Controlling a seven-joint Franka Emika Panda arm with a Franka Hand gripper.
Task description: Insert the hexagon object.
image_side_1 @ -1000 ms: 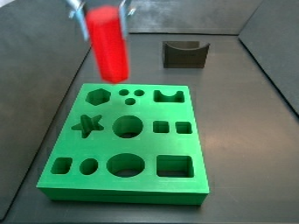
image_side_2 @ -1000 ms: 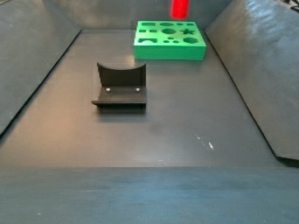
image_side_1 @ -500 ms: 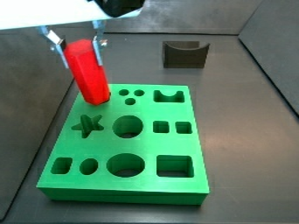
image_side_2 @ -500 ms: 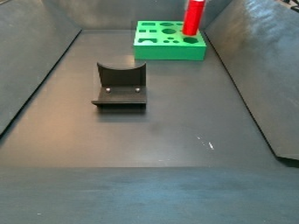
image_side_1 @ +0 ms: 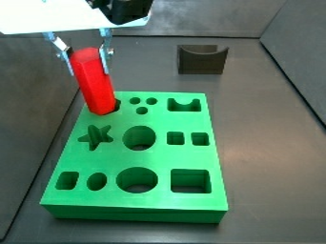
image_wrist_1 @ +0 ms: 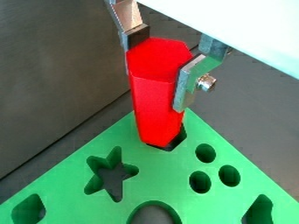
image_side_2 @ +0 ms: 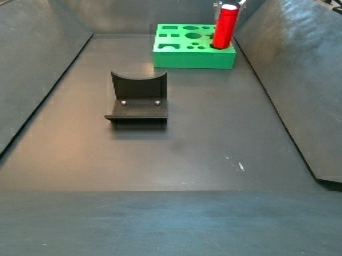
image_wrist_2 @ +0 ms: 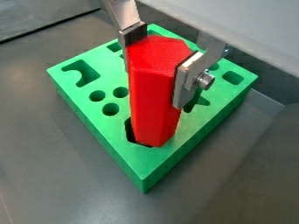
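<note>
The hexagon object (image_wrist_1: 158,92) is a glossy red peg, held upright between my gripper's (image_wrist_1: 163,63) silver fingers. Its lower end sits at the edge of the hexagonal hole at a corner of the green board (image_wrist_1: 128,188). Both wrist views show the peg (image_wrist_2: 152,87) offset from the hole. In a side view the peg (image_side_1: 91,78) stands at the edge of the board's (image_side_1: 140,162) far left corner hole with my gripper (image_side_1: 79,48) at its top. In a side view the peg (image_side_2: 225,26) stands at the board's (image_side_2: 187,50) right end.
The board has star, round, square and notched holes. The dark fixture (image_side_2: 136,97) stands mid-floor and also shows in a side view (image_side_1: 200,58). Grey walls slope up around the floor.
The peg has gone from tilted above the board to upright and lower, its bottom now at the edge of the hexagonal hole. My gripper came down with it.
</note>
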